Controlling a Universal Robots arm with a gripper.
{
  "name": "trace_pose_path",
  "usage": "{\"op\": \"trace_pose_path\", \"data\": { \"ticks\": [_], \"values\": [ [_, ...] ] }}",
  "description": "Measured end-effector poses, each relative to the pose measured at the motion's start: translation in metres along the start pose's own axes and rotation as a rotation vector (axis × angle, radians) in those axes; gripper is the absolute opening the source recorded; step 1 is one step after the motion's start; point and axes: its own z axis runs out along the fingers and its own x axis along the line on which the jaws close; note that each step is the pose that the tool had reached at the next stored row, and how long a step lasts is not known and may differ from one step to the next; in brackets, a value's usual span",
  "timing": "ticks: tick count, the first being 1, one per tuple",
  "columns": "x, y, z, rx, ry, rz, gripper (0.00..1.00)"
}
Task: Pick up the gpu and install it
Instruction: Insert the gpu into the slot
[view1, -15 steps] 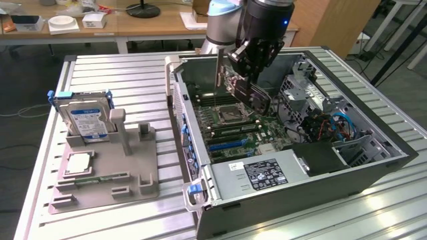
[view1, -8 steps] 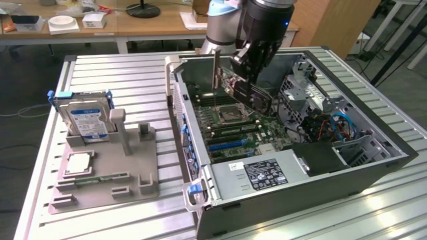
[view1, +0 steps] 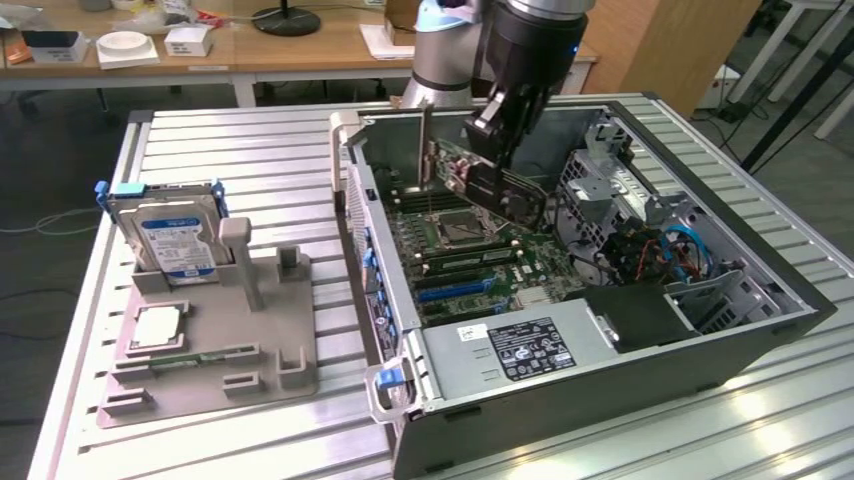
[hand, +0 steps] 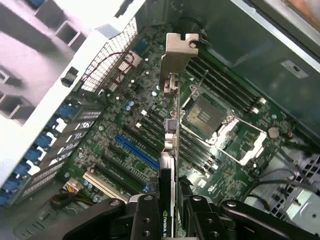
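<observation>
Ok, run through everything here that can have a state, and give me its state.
gpu: gripped edge-on above the motherboard, not seated in a slot.
claw: shut on the gpu.
computer case: lying on its side, open.
blue slot: empty.
hard drive: upright in the grey holder.

1. A robotics lab or workshop: a robot arm (view1: 441, 70) stands over a slatted aluminium table (view1: 227, 150).
2. An open computer case (view1: 601, 420) and a grey parts fixture (view1: 200, 375) sit on it.
3. Wooden desks (view1: 267, 55) carrying small white boxes (view1: 187, 40) stand behind it.
</observation>
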Motion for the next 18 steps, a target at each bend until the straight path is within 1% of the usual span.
{"op": "trace_pose_path", "data": {
  "ticks": [11, 16, 18],
  "values": [
    [-0.0005, -0.0005, 0.0038, -0.0047, 0.0031, -0.157, 0.26],
    [-0.0008, -0.0008, 0.0059, -0.0072, 0.0035, -0.213, 0.26],
    [-0.0008, -0.0009, 0.0073, -0.0077, 0.0027, -0.228, 0.26]
  ]
}}
